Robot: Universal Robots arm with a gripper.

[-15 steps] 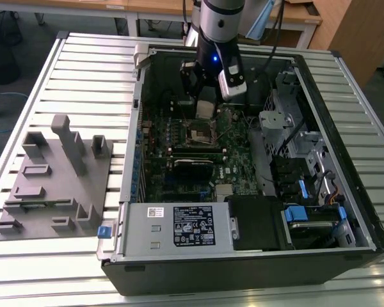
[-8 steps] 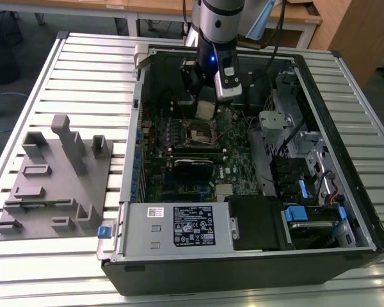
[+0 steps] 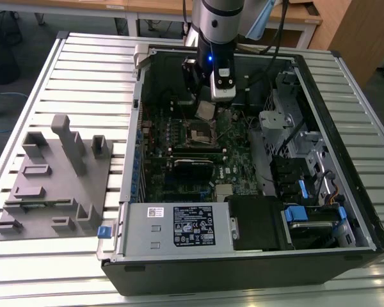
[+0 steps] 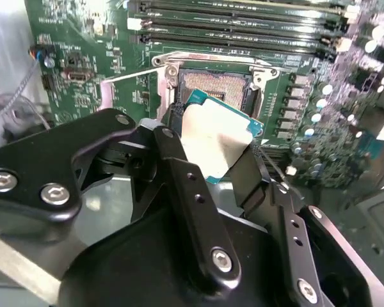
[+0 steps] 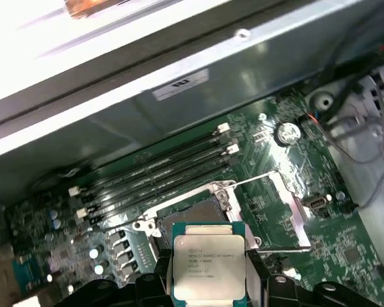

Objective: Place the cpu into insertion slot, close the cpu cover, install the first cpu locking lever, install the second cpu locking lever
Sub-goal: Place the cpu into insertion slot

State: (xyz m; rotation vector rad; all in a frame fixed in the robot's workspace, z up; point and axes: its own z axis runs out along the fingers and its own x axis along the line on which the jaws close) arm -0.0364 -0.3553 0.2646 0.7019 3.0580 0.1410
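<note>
Now | gripper (image 4: 214, 142) jaws clamped on the cpu (image 5: 208, 259) | chip hangs above the insertion slot (image 5: 191, 214), not seated | cpu cover (image 5: 288, 206) stands open beside it

the cpu (image 5: 208, 265) has a dull, smooth silver metal top.

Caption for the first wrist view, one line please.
The pincer grips the cpu near the uncovered insertion slot, the cpu cover lying open beside it.
</note>
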